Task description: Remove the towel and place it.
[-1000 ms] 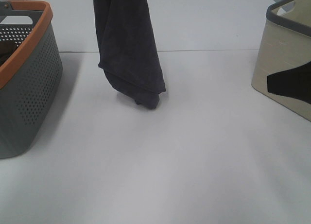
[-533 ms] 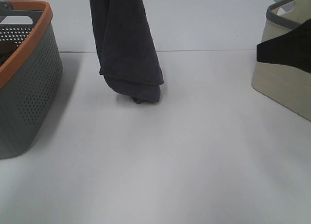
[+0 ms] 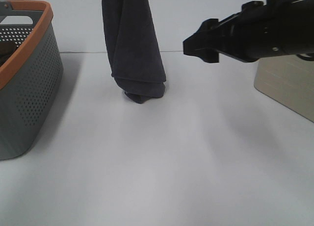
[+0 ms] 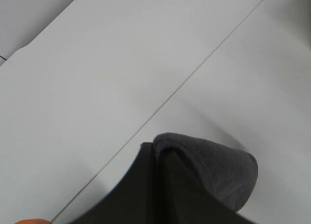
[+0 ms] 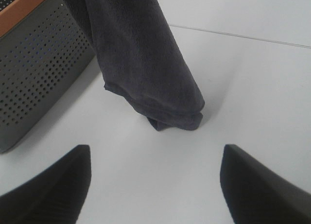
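The towel (image 3: 132, 44), dark navy-charcoal terry, hangs in a long bunched fold from above the top edge of the exterior high view. Its lowest fold appears to touch the white table (image 3: 162, 162). In the left wrist view my left gripper (image 4: 150, 150) is shut on the towel (image 4: 221, 170), which bulges out past the dark fingers. My right gripper (image 3: 198, 43) reaches in from the right, level with the towel's middle and a little to its right. In the right wrist view it (image 5: 155, 185) is open, its fingers (image 5: 58, 185) wide apart with the towel (image 5: 146, 63) ahead, untouched.
A grey perforated basket with an orange rim (image 3: 29, 79) stands at the left edge, also seen in the right wrist view (image 5: 39, 63). A beige basket with a grey rim (image 3: 282, 86) stands at the right, partly behind my right arm. A seam (image 3: 206, 51) crosses the table.
My right arm has swept in from the right edge toward the towel. The hanging towel has shifted slightly to the right and its lower end has bunched up.
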You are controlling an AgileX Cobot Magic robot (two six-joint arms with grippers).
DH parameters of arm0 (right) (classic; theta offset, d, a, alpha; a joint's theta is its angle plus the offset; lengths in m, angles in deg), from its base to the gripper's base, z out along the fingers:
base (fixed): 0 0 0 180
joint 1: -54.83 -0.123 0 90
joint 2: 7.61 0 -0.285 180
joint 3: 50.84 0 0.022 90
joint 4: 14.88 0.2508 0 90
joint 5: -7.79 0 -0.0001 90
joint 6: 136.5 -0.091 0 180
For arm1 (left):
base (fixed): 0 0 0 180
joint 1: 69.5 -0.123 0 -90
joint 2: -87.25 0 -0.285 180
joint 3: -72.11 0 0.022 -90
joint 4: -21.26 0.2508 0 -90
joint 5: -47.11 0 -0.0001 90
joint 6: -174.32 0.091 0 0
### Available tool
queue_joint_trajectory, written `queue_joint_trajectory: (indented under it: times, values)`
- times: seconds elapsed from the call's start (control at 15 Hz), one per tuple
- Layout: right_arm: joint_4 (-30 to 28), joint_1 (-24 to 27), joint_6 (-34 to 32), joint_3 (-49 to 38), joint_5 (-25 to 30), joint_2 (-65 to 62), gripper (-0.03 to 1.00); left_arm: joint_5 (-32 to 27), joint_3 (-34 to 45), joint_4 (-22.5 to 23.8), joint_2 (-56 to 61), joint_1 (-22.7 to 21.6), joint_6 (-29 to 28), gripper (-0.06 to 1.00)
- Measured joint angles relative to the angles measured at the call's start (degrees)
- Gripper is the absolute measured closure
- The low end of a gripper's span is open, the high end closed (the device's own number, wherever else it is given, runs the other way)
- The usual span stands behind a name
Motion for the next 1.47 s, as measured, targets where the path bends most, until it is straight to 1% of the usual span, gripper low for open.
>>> queue_joint_trajectory:
  times: [0.07,0.2,0.27,0.33,0.4,0.67,0.87,1.0,1.2,1.33,1.47]
  values:
    - [0.3,-2.8,-1.9,1.1,-3.8,2.7,0.31,0.2,0.0,0.0,-0.3,0.0,-0.4,0.94]
    - [0.5,-8.0,-5.1,3.8,-8.9,8.7,0.31,0.5,0.0,-0.1,-1.0,0.0,-1.5,0.94]
    - [0.5,-9.1,-6.1,4.6,-10.1,10.3,0.31,0.6,0.0,-0.1,-1.1,0.0,-1.9,0.94]
    - [0.5,-11.6,-8.5,7.1,-13.5,14.6,0.31,0.8,0.0,-0.1,-1.2,0.0,-2.9,0.94]
    - [0.5,-12.5,-9.8,9.4,-15.3,17.4,0.31,0.9,0.0,-0.1,-1.2,0.0,-3.2,0.94]
    - [0.6,-12.9,-12.6,17.1,-16.8,25.4,0.31,1.3,0.0,-0.6,-1.2,0.0,-3.5,0.94]
    - [0.6,-12.9,-14.8,22.7,-16.8,31.0,0.31,1.5,0.0,-0.6,-1.2,0.0,-3.7,0.94]
    - [0.6,-14.3,-15.6,27.4,-16.3,35.2,0.31,1.5,0.0,-0.7,-1.4,0.0,-3.7,0.94]
    - [1.4,-14.9,-16.4,28.7,-16.4,38.2,0.31,1.6,0.0,-0.9,-1.7,0.0,-3.7,0.94]
    - [3.3,-14.9,-16.5,28.8,-17.5,39.5,0.31,1.6,0.0,-1.0,-1.7,0.0,-3.7,0.94]
    - [3.7,-14.9,-16.5,30.3,-19.0,40.3,0.31,1.6,0.0,-1.3,-1.7,0.0,-3.7,0.94]
